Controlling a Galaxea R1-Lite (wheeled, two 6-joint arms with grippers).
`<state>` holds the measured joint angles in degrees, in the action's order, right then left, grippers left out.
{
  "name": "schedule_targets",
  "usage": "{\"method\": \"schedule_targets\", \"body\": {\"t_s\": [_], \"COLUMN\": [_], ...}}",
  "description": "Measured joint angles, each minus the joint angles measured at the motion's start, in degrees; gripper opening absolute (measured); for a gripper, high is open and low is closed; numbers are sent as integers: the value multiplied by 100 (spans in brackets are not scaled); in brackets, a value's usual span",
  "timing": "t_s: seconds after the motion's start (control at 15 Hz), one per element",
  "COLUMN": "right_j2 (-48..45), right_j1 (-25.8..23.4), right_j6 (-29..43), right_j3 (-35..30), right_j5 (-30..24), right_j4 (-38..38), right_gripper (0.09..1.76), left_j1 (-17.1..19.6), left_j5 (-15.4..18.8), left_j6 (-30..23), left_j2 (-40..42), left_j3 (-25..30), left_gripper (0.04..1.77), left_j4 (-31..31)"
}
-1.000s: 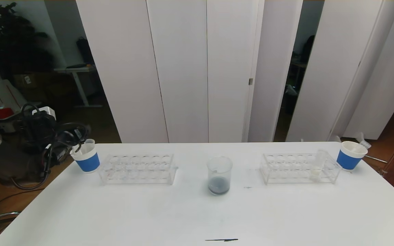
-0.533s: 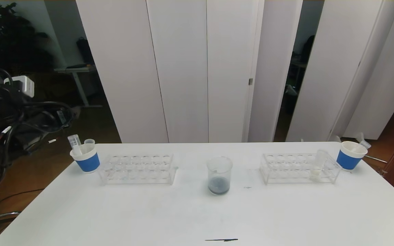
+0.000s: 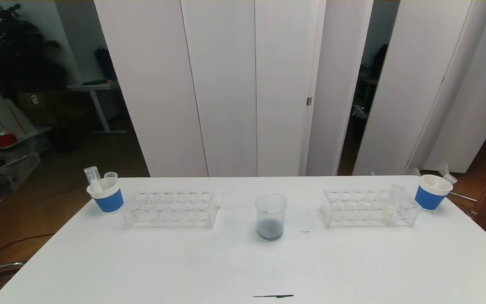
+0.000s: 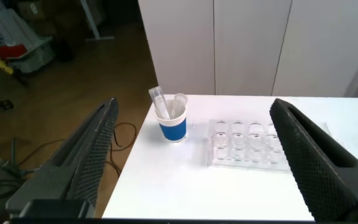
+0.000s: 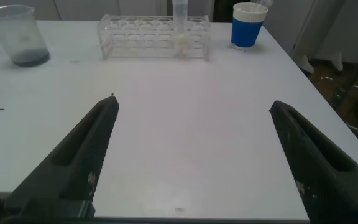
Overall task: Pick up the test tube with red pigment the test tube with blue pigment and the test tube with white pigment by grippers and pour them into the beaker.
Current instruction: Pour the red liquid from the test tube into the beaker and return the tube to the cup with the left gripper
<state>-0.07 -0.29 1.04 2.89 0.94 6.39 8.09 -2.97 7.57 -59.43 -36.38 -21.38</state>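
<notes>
Clearly, both of our grippers stand with their jaws wide apart and hold nothing. In the left wrist view the left gripper (image 4: 194, 162) fills the lower corners of the frame with its two dark fingers (image 4: 89, 158), well apart from everything on the counter (image 4: 185, 186). Between them, at upper centre, we see a blue-banded paper cup (image 4: 173, 127) holding two clear tubes, and just beside it an empty clear rack (image 4: 247, 144).

In the right wrist view the right gripper (image 5: 194, 162) likewise spreads across the lower frame, touching nothing. At the upper left stands the beaker (image 5: 20, 35) with dark grey liquid in its bottom. At top centre a second clear rack (image 5: 154, 37) holds the test tube with white pigment (image 5: 180, 28) upright, pale liquid at its base. Another blue-banded cup (image 5: 247, 25) sits just beside that rack, at upper right.

In the head view only part of the left gripper shows, blurred, at the left edge; the beaker sits at the centre of the frame, between the two racks. We can read no label or writing anywhere.
</notes>
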Motion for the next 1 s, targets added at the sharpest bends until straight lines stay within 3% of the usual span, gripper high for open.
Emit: {"method": "schedule_targets", "body": {"t_s": [0.33, 0.47, 0.67, 1.0], "right_j2": [0, 0, 0, 0], "right_j1": [0, -1, -1, 0], "right_j6": [0, 0, -2, -2], "right_j3": [0, 0, 0, 0], "right_j5": [2, 2, 2, 0], "right_j4": [0, -2, 0, 0], "right_gripper": [174, 174, 174, 174], "left_j1": [-684, -809, -847, -836], "left_j5": [26, 87, 464, 575], "left_j6": [102, 111, 100, -176], "left_j2": [2636, 3567, 4753, 5798], "left_j3": [397, 651, 1139, 2337], "left_gripper": [174, 174, 174, 174], "left_j4": [1692, 2224, 2840, 2956]}}
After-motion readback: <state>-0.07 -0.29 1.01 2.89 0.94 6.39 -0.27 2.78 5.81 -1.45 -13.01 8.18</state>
